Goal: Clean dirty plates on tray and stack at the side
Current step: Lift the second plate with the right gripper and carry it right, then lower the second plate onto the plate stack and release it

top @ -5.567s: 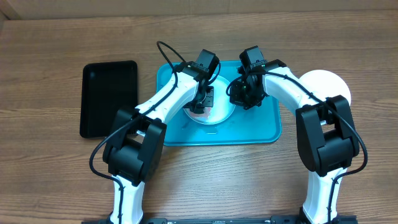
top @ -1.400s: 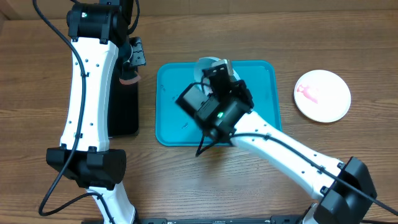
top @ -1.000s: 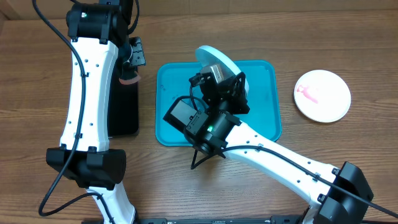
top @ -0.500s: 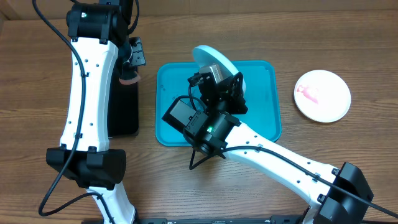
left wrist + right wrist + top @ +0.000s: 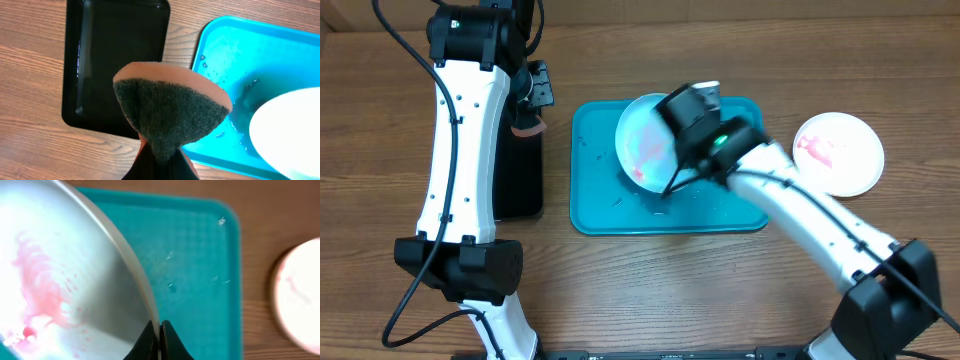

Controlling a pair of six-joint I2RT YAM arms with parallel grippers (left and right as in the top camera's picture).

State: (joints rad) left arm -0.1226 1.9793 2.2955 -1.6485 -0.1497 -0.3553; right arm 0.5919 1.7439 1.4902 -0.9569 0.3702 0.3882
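Wooden table (image 5: 380, 300), overhead: light blue plate (image 5: 642, 150) tilted up over the tray (image 5: 595, 210). Left wrist: left gripper (image 5: 159, 162) pinched on a sponge (image 5: 170, 110), black tray (image 5: 115, 50) beneath it. Right wrist: right gripper (image 5: 159, 337) clamped on the plate rim, red smear (image 5: 35, 285) left of the grip, white plate (image 5: 300, 295) well off to its right. Best bet: carry the plate right to the other plate and keep the sponge where it is.
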